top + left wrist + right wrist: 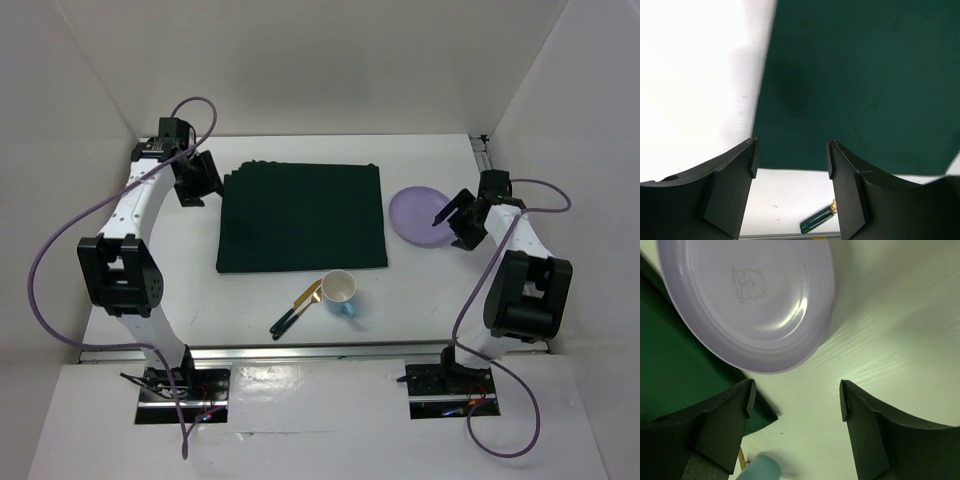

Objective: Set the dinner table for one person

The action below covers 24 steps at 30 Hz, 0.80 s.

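Note:
The white dinner table [160,225] carries a dark green placemat [302,216] at its middle. A lilac plate [418,215] lies to the right of the mat; it also shows in the right wrist view [747,295]. A cup [339,292], white inside and light blue outside, lies near the front, with green-handled cutlery [295,310] beside it on its left. My left gripper [203,185] is open and empty at the mat's far left edge [790,155]. My right gripper [455,215] is open and empty at the plate's right rim [795,400].
White walls close in the table at the back and on both sides. A metal rail [310,350] runs along the near edge. The cutlery handles [817,220] show between the left fingers, and the blurred blue cup [760,469] low in the right wrist view.

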Each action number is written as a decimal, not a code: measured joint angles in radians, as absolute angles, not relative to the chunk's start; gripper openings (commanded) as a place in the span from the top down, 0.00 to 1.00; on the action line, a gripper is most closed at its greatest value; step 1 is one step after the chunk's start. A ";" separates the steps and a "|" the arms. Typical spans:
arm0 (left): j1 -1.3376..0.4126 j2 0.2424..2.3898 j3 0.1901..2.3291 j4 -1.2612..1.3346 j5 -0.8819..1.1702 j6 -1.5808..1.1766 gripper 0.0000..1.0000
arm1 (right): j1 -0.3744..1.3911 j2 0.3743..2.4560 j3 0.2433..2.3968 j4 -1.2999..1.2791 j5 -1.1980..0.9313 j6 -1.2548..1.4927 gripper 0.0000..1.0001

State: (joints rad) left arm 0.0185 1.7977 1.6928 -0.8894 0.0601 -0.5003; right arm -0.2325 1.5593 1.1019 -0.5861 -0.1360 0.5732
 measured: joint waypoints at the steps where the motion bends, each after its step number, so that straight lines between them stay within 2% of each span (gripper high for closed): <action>1: 0.002 1.770 1.680 -0.883 0.062 -0.500 0.28 | -0.240 1.566 1.086 -0.576 -0.154 0.580 0.23; 9: -0.106 1.689 1.607 -0.871 0.103 -0.500 0.28 | -0.265 1.687 1.042 -0.438 -0.219 0.624 0.30; 11: -0.106 1.689 1.595 -0.870 0.106 -0.500 0.28 | -0.266 1.712 1.029 -0.404 -0.226 0.633 0.34; 14: -0.105 1.687 1.591 -0.867 0.110 -0.499 0.28 | -0.266 1.750 1.011 -0.367 -0.243 0.648 0.52; 16: -0.104 1.684 1.592 -0.865 0.113 -0.498 0.28 | -0.266 1.764 1.010 -0.348 -0.253 0.660 0.76; 19: -0.104 1.679 1.597 -0.869 0.117 -0.496 0.28 | -0.266 1.761 1.010 -0.339 -0.236 0.688 1.00; 24: -0.107 1.671 1.635 -0.876 0.138 -0.496 0.28 | -0.266 1.676 1.014 -0.372 -0.142 0.704 1.00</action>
